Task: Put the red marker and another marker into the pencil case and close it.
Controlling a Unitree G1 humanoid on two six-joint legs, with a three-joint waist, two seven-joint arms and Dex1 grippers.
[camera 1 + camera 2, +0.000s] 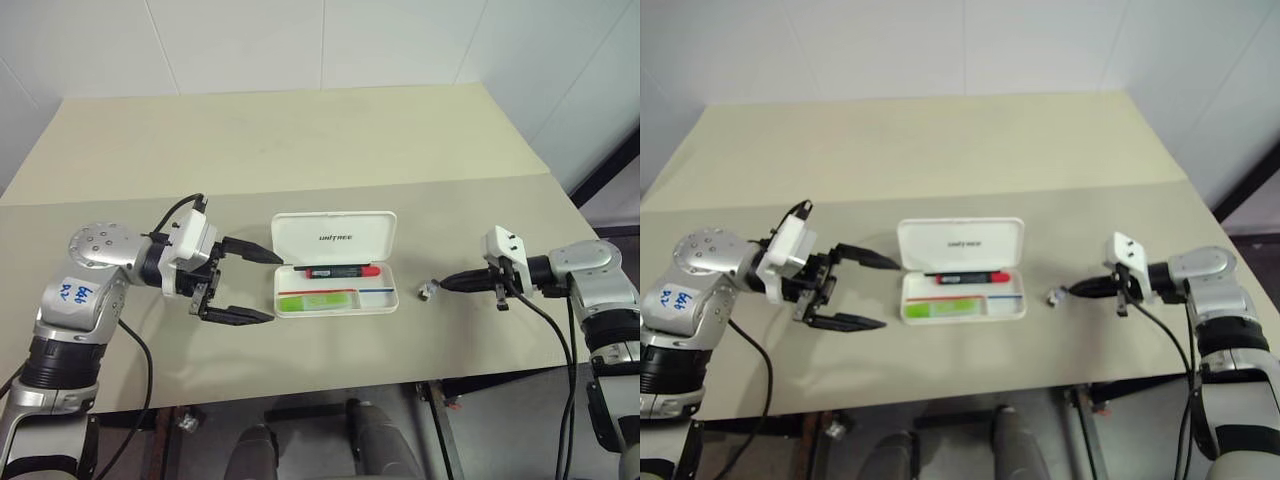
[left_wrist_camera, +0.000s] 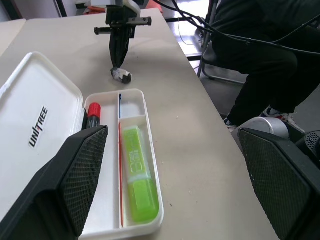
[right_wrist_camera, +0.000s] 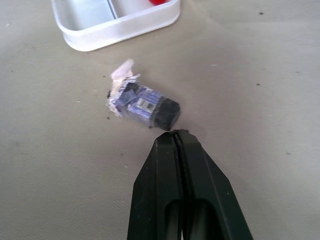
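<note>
The white pencil case (image 1: 385, 303) lies open at the table's middle, its lid (image 1: 335, 238) with dark lettering folded back. The red marker (image 1: 340, 271) rests in the far compartment, its red cap toward the right. The green highlighter (image 2: 138, 174) lies in the near compartment. My left gripper (image 1: 262, 286) hangs open just left of the case, one finger near the lid, the other near the front corner, nothing between them. My right gripper (image 1: 447, 284) is shut and empty to the right of the case, its tip at a small wrapped dark object (image 3: 145, 104) on the table.
The beige table (image 1: 300, 150) extends far behind the case. A seam crosses the tabletop (image 1: 400, 185). In the left wrist view a person in dark clothes (image 2: 265, 55) sits beyond the table's right edge, with cables nearby.
</note>
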